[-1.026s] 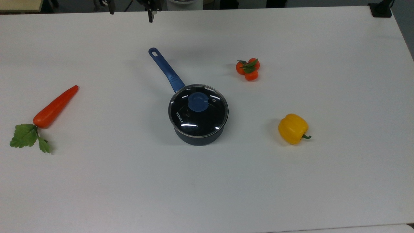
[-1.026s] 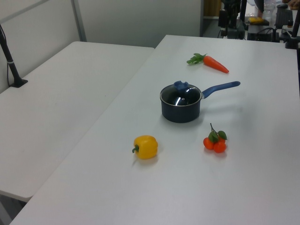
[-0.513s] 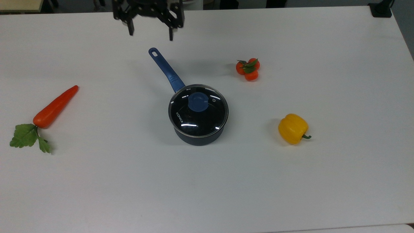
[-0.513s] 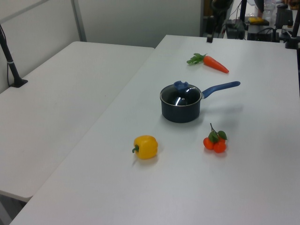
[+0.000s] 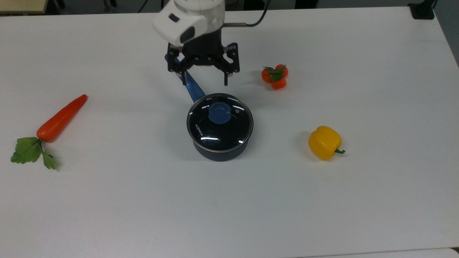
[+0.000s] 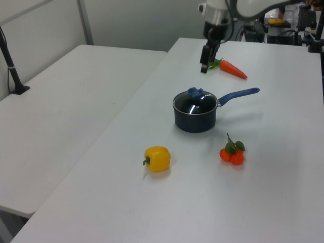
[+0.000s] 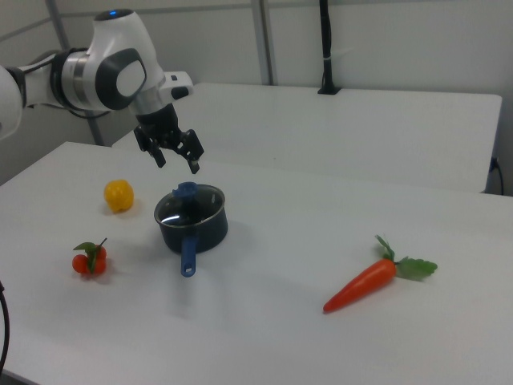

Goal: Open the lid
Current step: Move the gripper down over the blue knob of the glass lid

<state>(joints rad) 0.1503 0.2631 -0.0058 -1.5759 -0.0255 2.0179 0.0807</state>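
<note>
The lid [image 5: 215,130] is round clear glass with a metal rim and a blue knob [image 5: 219,113]. It sits flat on a dark saucepan [image 5: 218,152] whose blue handle [image 5: 192,86] runs toward the top view's upper left. My gripper [image 5: 205,81] hangs open in the air above the handle, just beyond the pan's far rim, with nothing between its fingers. In the left view the gripper [image 6: 203,67] is above and behind the lid [image 6: 195,104]. In the right view the gripper [image 7: 177,164] hovers a little above the knob [image 7: 186,191], apart from it.
On the white table [image 5: 229,208] lie a carrot [image 5: 61,118] at the top view's left, a cluster of small orange fruits [image 5: 275,76] at its upper right and a yellow pepper [image 5: 324,142] at its right. A second table [image 6: 66,106] adjoins in the left view.
The gripper has come from the table's far edge down toward the saucepan, its fingers open throughout. The arm's white wrist now shows in the top view. Lid and pan have not moved.
</note>
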